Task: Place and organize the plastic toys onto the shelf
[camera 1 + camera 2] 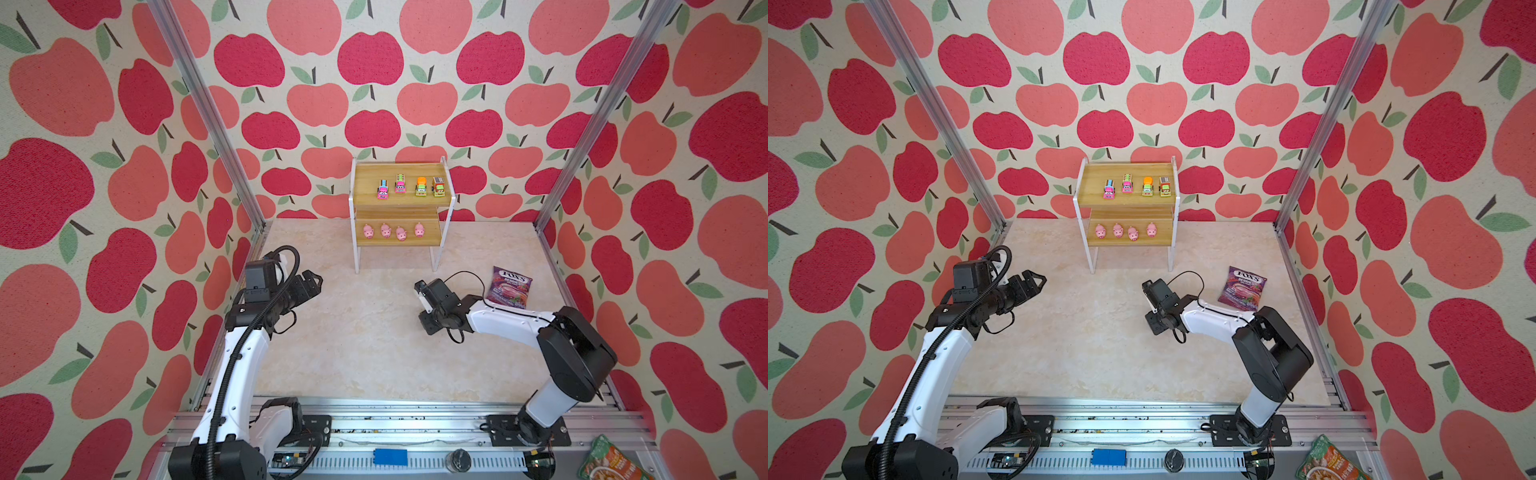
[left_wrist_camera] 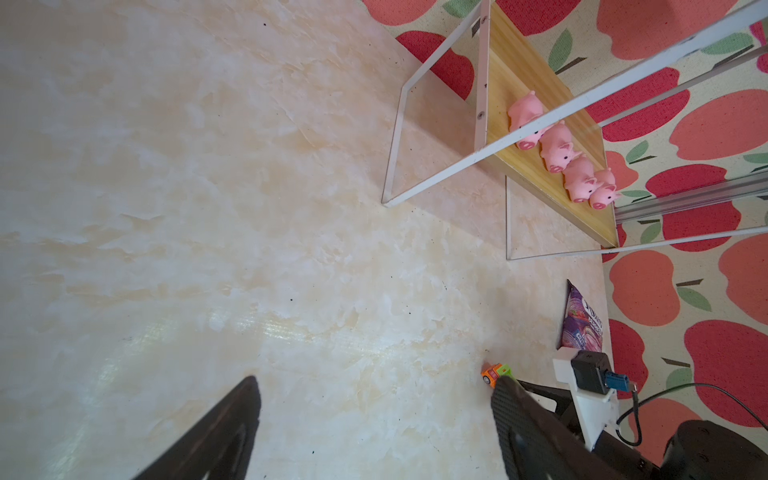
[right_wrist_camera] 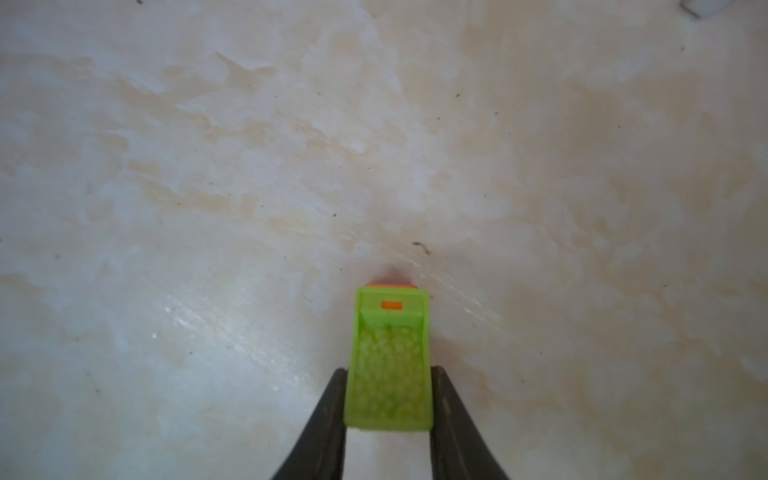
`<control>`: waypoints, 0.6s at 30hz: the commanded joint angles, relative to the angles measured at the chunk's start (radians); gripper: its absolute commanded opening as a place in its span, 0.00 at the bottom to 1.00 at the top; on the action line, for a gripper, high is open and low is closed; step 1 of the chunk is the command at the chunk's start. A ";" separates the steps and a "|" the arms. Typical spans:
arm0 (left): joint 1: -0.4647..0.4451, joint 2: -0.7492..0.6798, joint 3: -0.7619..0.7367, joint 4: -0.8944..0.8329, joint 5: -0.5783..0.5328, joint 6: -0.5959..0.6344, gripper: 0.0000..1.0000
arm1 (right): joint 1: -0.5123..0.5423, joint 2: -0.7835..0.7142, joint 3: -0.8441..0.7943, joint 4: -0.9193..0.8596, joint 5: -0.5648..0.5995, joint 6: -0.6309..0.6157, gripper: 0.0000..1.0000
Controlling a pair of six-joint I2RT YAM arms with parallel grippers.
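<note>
The right gripper [image 3: 388, 376] points down at the counter [image 3: 208, 166] and pinches the green truck [image 3: 388, 353]. One black finger [image 3: 328, 415] presses on each side of the green box at the back of the truck. The truck seems to sit on the counter with its wheels down. In both top views the arm hides it. It is in the right half of the counter, about halfway between the front edge and the back edge, near the purple candy bag [image 1: 509, 286].

The left gripper [image 2: 376, 382] is spread wide and holds nothing. It hangs over the left side of the counter, apart from the truck.

The shelf [image 1: 365, 183] stands in the middle of the back edge of the counter. Four trucks [image 1: 400, 183] stand in a row on its top board. Four pink pigs [image 1: 385, 230] stand in a row on its lower board.

So the step now is picking up the one toy that is not on the shelf. I think the next move is to let go of the green truck near the middle of the counter. To get onto the shelf later, it has to go higher than the top board. The left end of that board looks bare, so the truck could go down there, next to the row. The gripper must come down softly so it does not bump the other trucks, and then let go.
</note>
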 commanded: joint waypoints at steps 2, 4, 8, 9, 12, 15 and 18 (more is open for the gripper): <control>0.008 0.003 0.003 -0.015 -0.006 0.025 0.90 | 0.069 0.007 0.027 0.061 -0.047 -0.096 0.29; 0.008 0.004 0.003 -0.016 -0.008 0.026 0.90 | 0.109 0.020 0.022 0.107 -0.060 -0.110 0.29; 0.007 0.004 0.002 -0.018 -0.009 0.027 0.90 | 0.180 0.057 0.018 0.187 -0.070 -0.136 0.29; 0.007 0.004 0.002 -0.018 -0.009 0.027 0.90 | 0.190 0.068 0.017 0.200 -0.074 -0.137 0.29; 0.008 0.004 0.002 -0.019 -0.009 0.029 0.90 | 0.208 0.083 -0.001 0.239 -0.082 -0.139 0.29; 0.006 0.004 0.001 -0.020 -0.009 0.028 0.90 | 0.215 0.068 -0.046 0.280 -0.079 -0.139 0.30; 0.006 0.006 0.002 -0.020 -0.009 0.029 0.90 | 0.214 0.041 -0.098 0.327 -0.074 -0.144 0.33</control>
